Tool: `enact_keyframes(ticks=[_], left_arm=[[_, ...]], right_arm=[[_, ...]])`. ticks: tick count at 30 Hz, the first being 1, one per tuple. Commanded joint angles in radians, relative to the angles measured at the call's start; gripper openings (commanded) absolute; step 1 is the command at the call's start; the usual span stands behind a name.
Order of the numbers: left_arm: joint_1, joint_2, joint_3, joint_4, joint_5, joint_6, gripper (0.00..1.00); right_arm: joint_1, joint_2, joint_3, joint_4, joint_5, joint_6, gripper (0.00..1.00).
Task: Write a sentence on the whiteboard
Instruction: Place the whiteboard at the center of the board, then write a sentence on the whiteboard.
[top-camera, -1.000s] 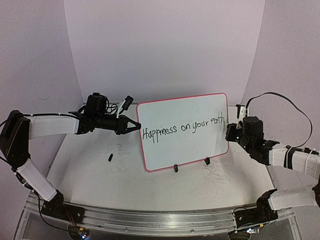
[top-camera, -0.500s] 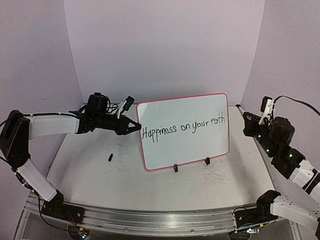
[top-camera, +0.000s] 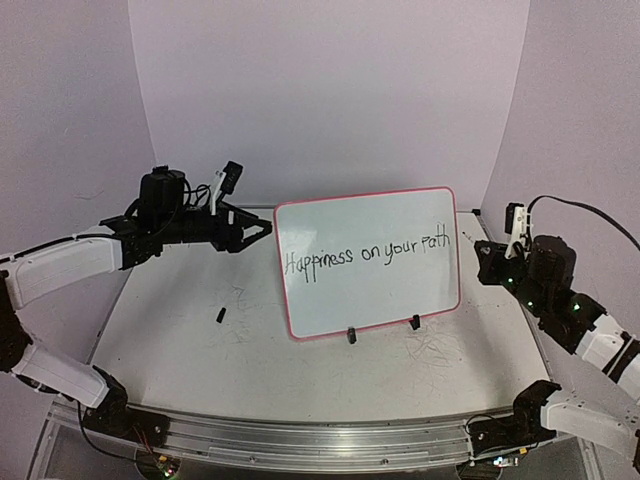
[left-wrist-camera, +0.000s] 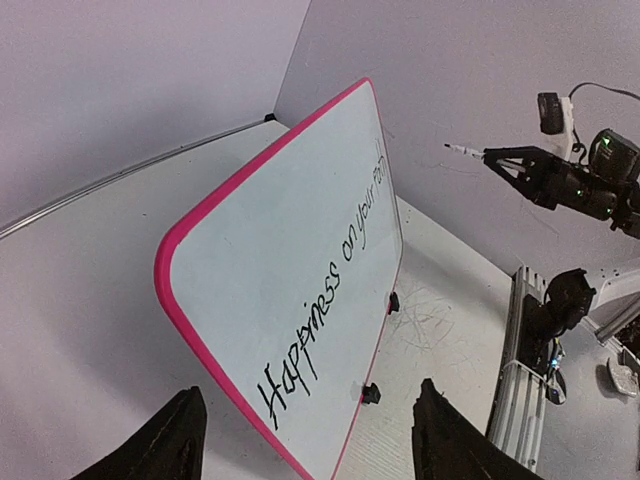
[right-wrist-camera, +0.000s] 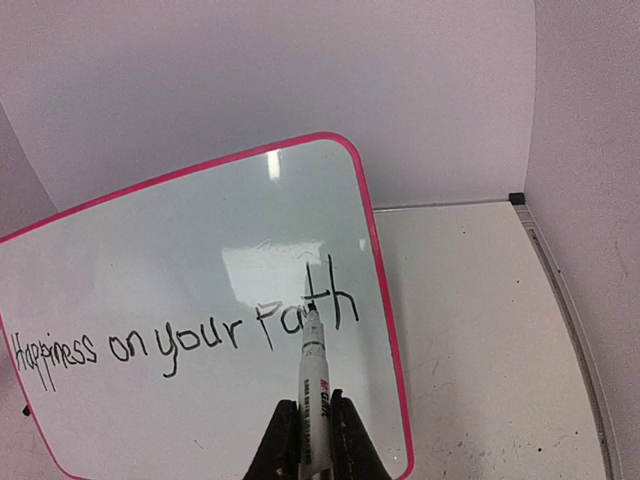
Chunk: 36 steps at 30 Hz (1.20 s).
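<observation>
The whiteboard (top-camera: 370, 300) stands upright on the table on its two black clip feet (top-camera: 351, 336), red rim all round. The sentence (top-camera: 365, 257) reads "Happiness on your path" in black. My left gripper (top-camera: 262, 228) hangs open just left of the board's upper left corner, holding nothing; in the left wrist view its fingers (left-wrist-camera: 185, 430) flank the board's near edge (left-wrist-camera: 165, 290) from a distance. My right gripper (right-wrist-camera: 315, 420) is shut on a white marker (right-wrist-camera: 314, 380). The marker tip (top-camera: 463, 237) points at the board's right edge and stands off it.
A small black cap (top-camera: 219, 315) lies on the tabletop left of the board. Faint grey scribbles (top-camera: 435, 350) mark the table in front of it. Purple walls close in at the back and both sides. A metal rail (top-camera: 300, 440) runs along the near edge.
My left gripper let go of the board's left edge, opened and drew back up and left. My right gripper lifted the marker off the board's right end and now hovers beside it.
</observation>
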Motion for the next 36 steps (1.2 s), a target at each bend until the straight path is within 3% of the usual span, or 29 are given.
enact_keyframes(ticks=[1, 5, 8, 14, 20, 36], left_arm=[[-0.007, -0.044, -0.039, 0.017, -0.085, -0.119, 0.72], [-0.007, -0.069, -0.076, 0.072, -0.131, -0.257, 0.73], [-0.007, -0.067, -0.111, 0.134, -0.118, -0.338, 0.74], [-0.007, -0.002, -0.111, 0.175, -0.090, -0.383, 0.71], [-0.007, 0.033, -0.119, 0.225, -0.055, -0.405, 0.67], [-0.007, 0.011, -0.130, 0.223, -0.065, -0.400, 0.68]], right_arm=[[-0.005, 0.041, -0.011, 0.054, 0.030, 0.032, 0.00], [-0.040, 0.075, -0.066, 0.193, -0.005, 0.042, 0.00], [-0.124, 0.120, -0.106, 0.315, -0.148, 0.046, 0.00], [-0.206, 0.185, -0.134, 0.452, -0.288, 0.046, 0.00], [-0.207, 0.254, -0.113, 0.457, -0.278, 0.050, 0.00], [-0.207, 0.338, -0.089, 0.457, -0.190, 0.047, 0.00]])
